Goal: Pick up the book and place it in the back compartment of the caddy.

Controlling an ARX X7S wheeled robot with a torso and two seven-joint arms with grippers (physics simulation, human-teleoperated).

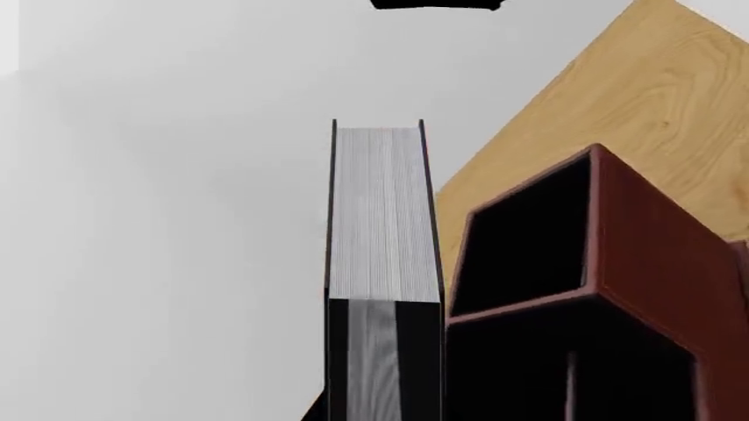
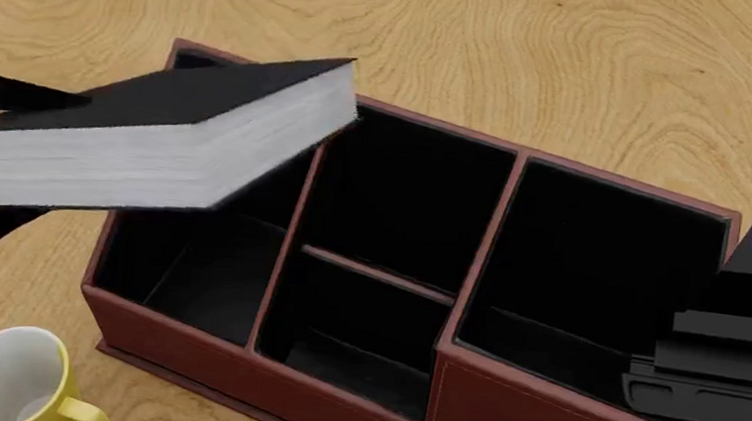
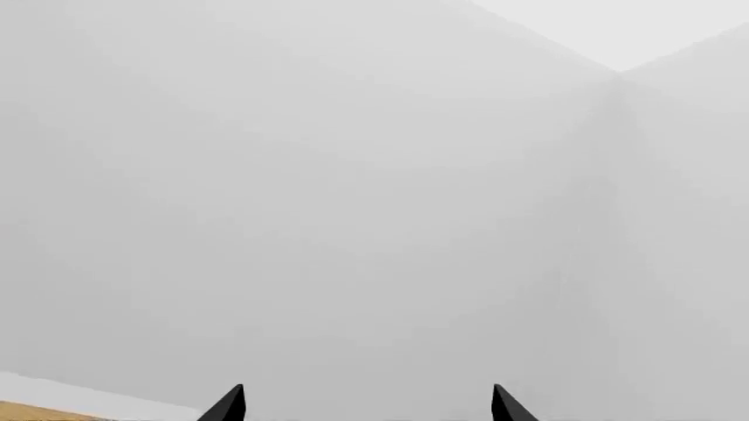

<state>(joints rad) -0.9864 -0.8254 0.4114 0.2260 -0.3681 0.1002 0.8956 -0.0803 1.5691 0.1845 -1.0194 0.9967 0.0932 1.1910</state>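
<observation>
The book [image 2: 155, 145] is up in the air, held over the left end of the caddy [image 2: 377, 399], black cover on top and white page edges facing the head camera. It hangs above the caddy's left full-length cell, one corner reaching toward the middle column. The left gripper itself shows only as dark parts at the left edge of the head view, above and below the book; the left wrist view looks straight along the page edges [image 1: 377, 210] with the book [image 1: 381, 263] filling the space between its jaws, so the hand is clamped on the book (the fingertips themselves cannot be made out). In that same view a red-brown corner of the caddy [image 1: 655, 263] sits just beside the book, over the wooden table [image 1: 655, 96]. The back compartment [image 2: 403, 203] lies open and black-lined in the middle column, beyond the short cross divider [image 2: 375, 273]. On the right, the right gripper [image 3: 367, 405] shows two dark fingertips [image 3: 228, 405] spread well apart, holding nothing. A yellow mug [image 2: 14, 379] stands near the caddy's front left corner.
</observation>
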